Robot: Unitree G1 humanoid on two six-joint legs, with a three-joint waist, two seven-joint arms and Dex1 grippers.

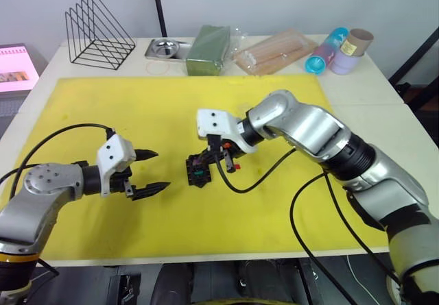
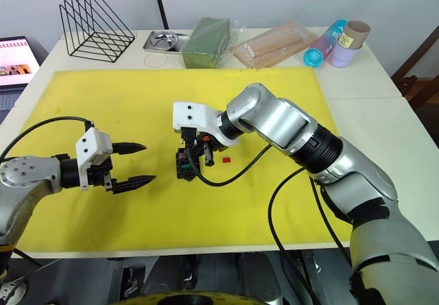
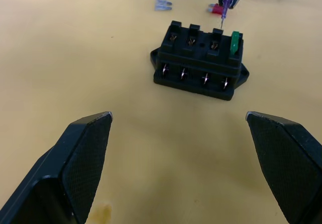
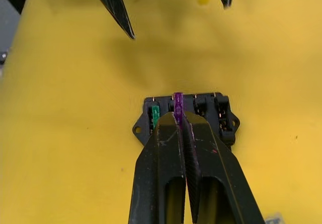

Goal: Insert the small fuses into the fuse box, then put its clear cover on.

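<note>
1. Purple fuse (image 4: 177, 103) is what your right gripper (image 4: 181, 121) is clamped on; you can see it held upright between the fingertips, directly over the fuse box (image 3: 200, 60), its blades at a slot next to the green one.
2. Green fuse (image 3: 234, 41) stands seated in the box's end slot, just beside the purple fuse.
3. Red fuse (image 2: 226, 160) lies on the yellow mat (image 1: 123, 106) just behind your right gripper; the greyish fuse (image 3: 163, 5) lies near it.
4. Your left gripper (image 1: 147, 172) hovers beside the box, fingers spread wide apart, holding nothing.
</note>
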